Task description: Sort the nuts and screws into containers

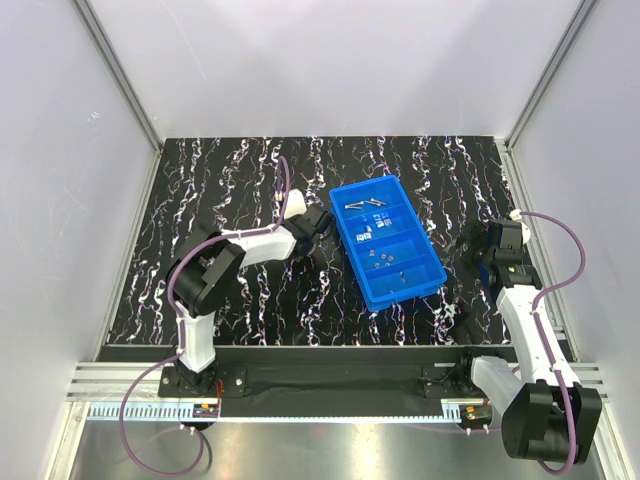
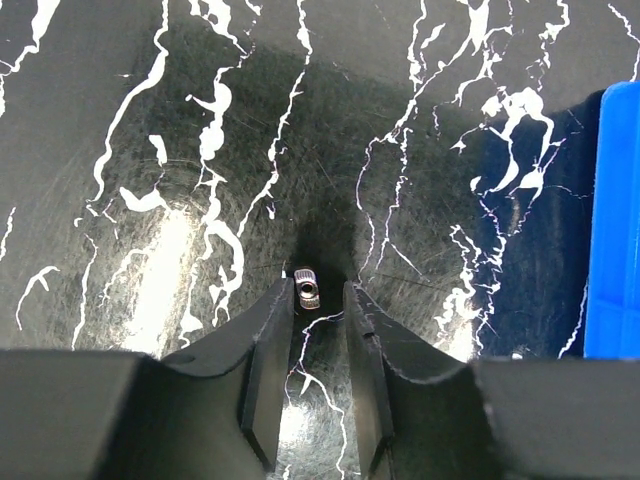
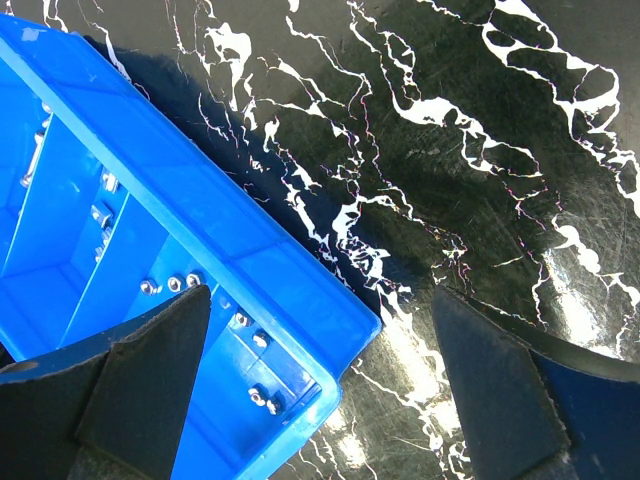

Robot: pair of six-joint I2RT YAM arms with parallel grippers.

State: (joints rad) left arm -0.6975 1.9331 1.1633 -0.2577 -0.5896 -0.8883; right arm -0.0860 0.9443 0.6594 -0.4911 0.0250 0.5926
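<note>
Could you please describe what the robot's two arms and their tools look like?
The left arm and right arm share white links and black joints, and each trails a looping purple cable. The left tool and right tool have matte black, wedge-shaped fingers. The right tool's body shows some blue.

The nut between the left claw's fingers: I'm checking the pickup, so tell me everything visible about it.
The nut is a tiny, stubby, shiny silver-grey metal piece. It lies on the black, white-veined table, outside the blue tray, between the tips of the open left claw. It sits close to one finger and clear of the other, so it is not clamped.
</note>
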